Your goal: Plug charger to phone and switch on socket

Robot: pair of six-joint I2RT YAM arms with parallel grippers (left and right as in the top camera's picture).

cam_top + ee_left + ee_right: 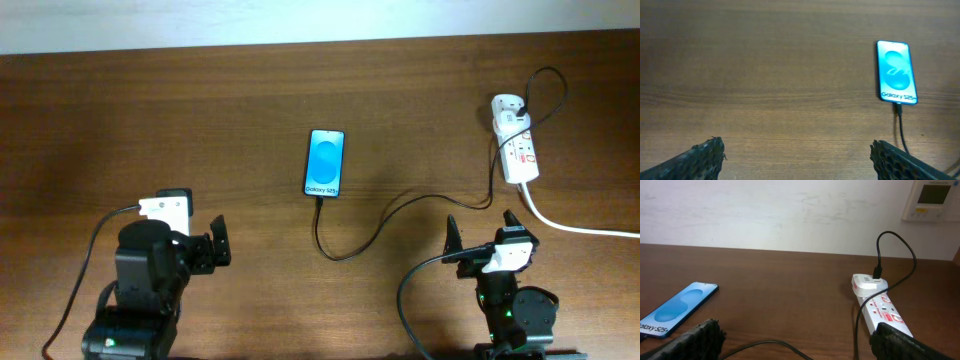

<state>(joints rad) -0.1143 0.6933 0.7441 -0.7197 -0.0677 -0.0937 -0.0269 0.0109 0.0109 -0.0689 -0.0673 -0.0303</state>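
Note:
The phone [325, 163] lies in the middle of the table, its blue screen lit. It also shows in the left wrist view [896, 72] and the right wrist view [677, 308]. The thin black charger cable [380, 226] has its tip in the phone's near end and curves right to the white socket [516, 144], where its plug sits in a white adapter [870, 283]. My left gripper [796, 160] is open and empty at the near left. My right gripper [797, 342] is open and empty at the near right, with the socket [885, 315] just beyond its right finger.
The socket's thick white cord [580, 225] runs off the right edge of the table. A white wall with a thermostat panel [932, 199] stands behind the table's far edge.

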